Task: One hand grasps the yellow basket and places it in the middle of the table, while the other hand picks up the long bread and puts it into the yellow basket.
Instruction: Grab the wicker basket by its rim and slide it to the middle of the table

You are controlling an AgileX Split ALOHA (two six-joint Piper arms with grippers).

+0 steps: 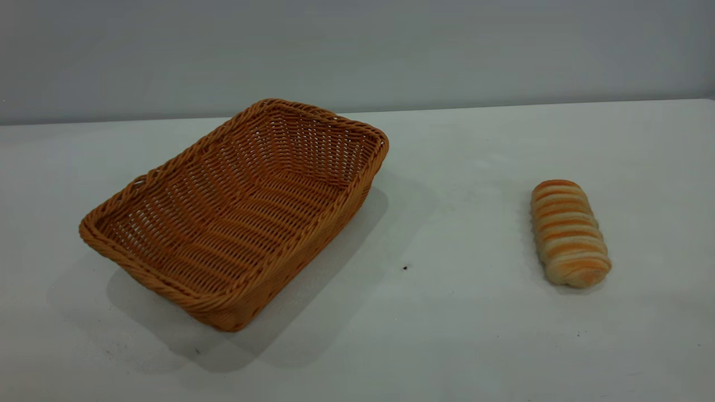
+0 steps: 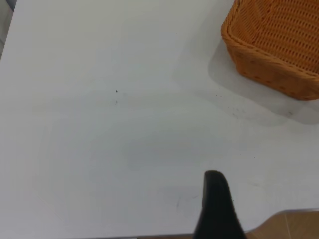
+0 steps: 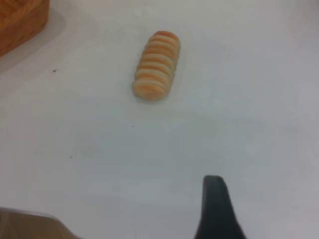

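Note:
The yellow basket [image 1: 240,215] sits empty on the left half of the white table [image 1: 447,312], turned at an angle. One of its corners shows in the left wrist view [image 2: 279,45]. The long bread [image 1: 568,233] lies on the right half of the table, well apart from the basket; it also shows in the right wrist view [image 3: 156,64]. My left gripper [image 2: 215,204] hangs over bare table near the table's edge, far from the basket. My right gripper [image 3: 214,206] hangs over bare table, well short of the bread. Neither arm shows in the exterior view.
A grey wall runs behind the table. A small dark speck [image 1: 405,268] marks the tabletop between basket and bread. The table's edge with brown floor beyond shows in the left wrist view [image 2: 289,224].

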